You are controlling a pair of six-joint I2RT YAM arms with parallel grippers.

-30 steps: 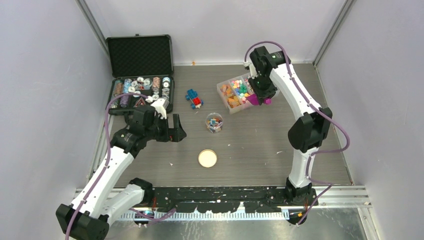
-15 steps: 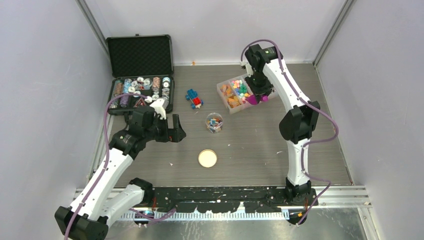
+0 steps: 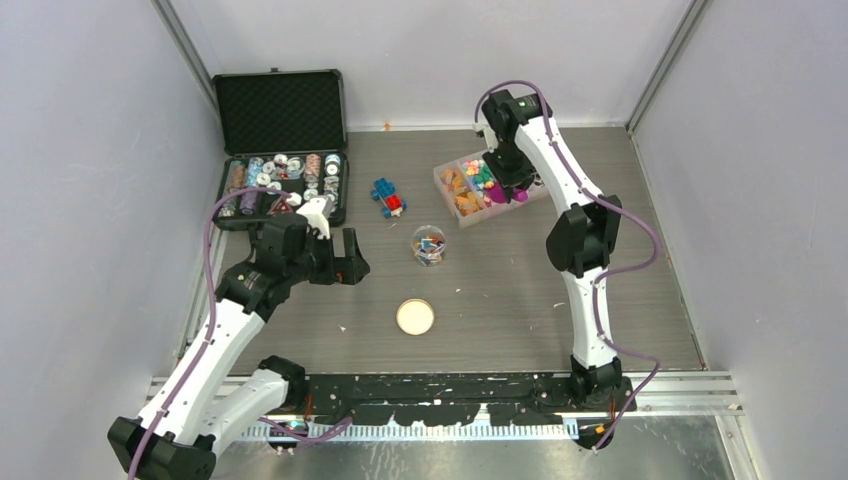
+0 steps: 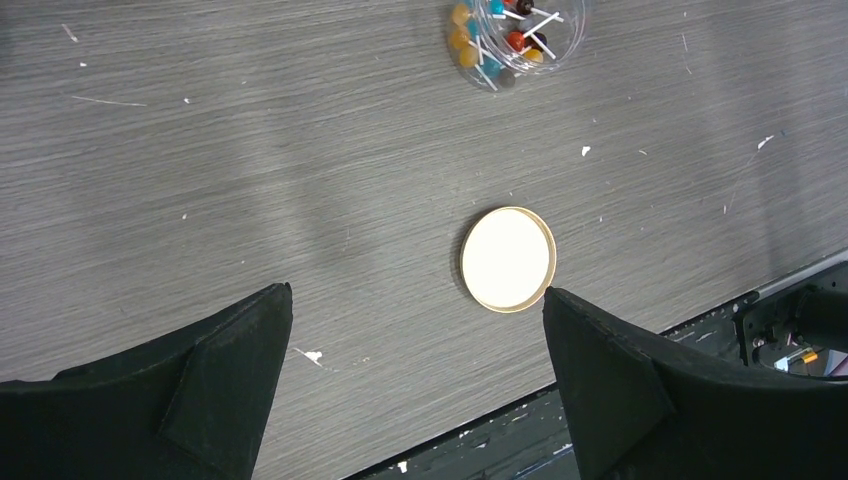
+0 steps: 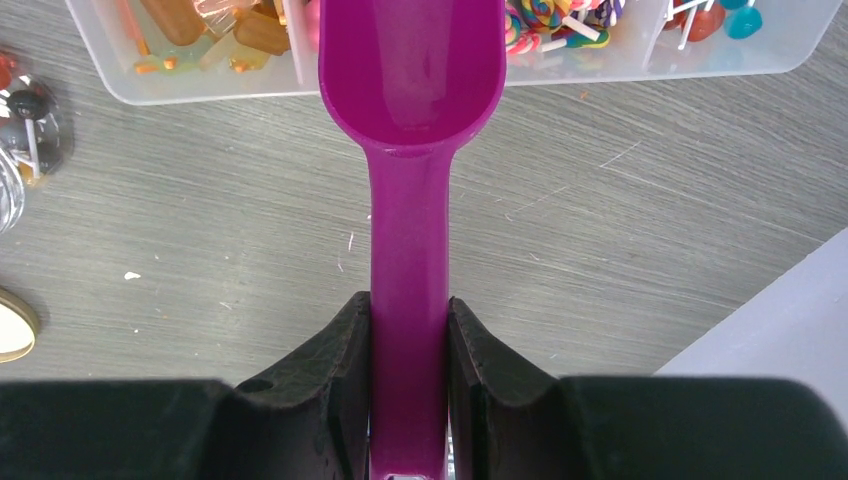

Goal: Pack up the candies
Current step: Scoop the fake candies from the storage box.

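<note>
Two arms reach over a grey tabletop (image 3: 520,290). At its far side sits a clear divided tray (image 5: 620,70), nearer the middle a small jar (image 3: 429,245). The left pincer (image 4: 415,300) hangs wide open, empty. The right pincer (image 5: 410,330) clamps the handle of a purple scoop (image 5: 410,80), its empty bowl over the tray's near wall. Candies (image 5: 545,25) fill the tray, with a few in the jar; they look light, hard and prone to roll, so better scooped than pinched.

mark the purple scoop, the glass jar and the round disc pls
purple scoop (image 5: 410,70): right wrist view, inside of its bowl.
glass jar (image 4: 560,50): left wrist view, clear side wall.
round disc (image 4: 507,259): left wrist view, centre of its pale top face.
</note>
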